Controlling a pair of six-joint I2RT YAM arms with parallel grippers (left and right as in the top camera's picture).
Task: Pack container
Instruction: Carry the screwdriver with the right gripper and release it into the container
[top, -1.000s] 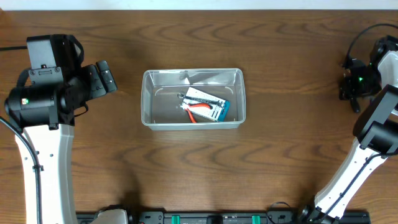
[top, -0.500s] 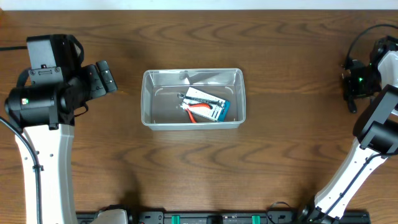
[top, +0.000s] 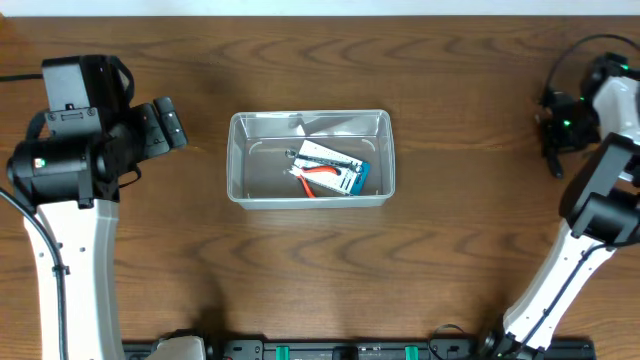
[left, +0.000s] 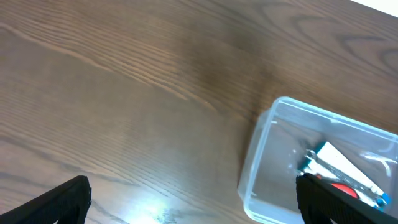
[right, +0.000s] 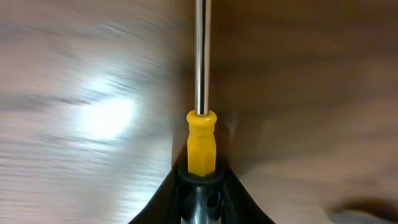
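Your bench (top: 300, 260) is dark wood grain and carries everything in the overhead view.

The left arm (top: 70, 150) stands at 9 o'clock, its wrist head pointing toward the centre. The left jaws are spread wide. In the left wrist view the two black fingertips (left: 62, 199) sit at the 7 and 5 o'clock corners, with bare bench between them and nothing gripped.

The right arm (top: 600, 190) rises from 5 o'clock, and its wrist sits near the bench edge at 2 o'clock, well apart from the tub.

The container (top: 238, 160) is the clear rectangular tub, upright on the bench just on the 12 o'clock side of centre. Its long sides run from 9 to 3 o'clock. It lies between the two arms and neither arm touches it. The left wrist view shows it (left: 261, 155) at 4 o'clock, partly cut off by the frame.

A flat white and blue carded package (top: 335, 168) lies on the tub floor, tilted and toward the 4 o'clock corner. Red-handled pliers (top: 318, 178) are on the card.

The right jaws are clamped on a screwdriver (right: 201, 140). Its yellow collar and steel shaft run straight up to 12 o'clock in the right wrist view. The bench behind them is blurred.
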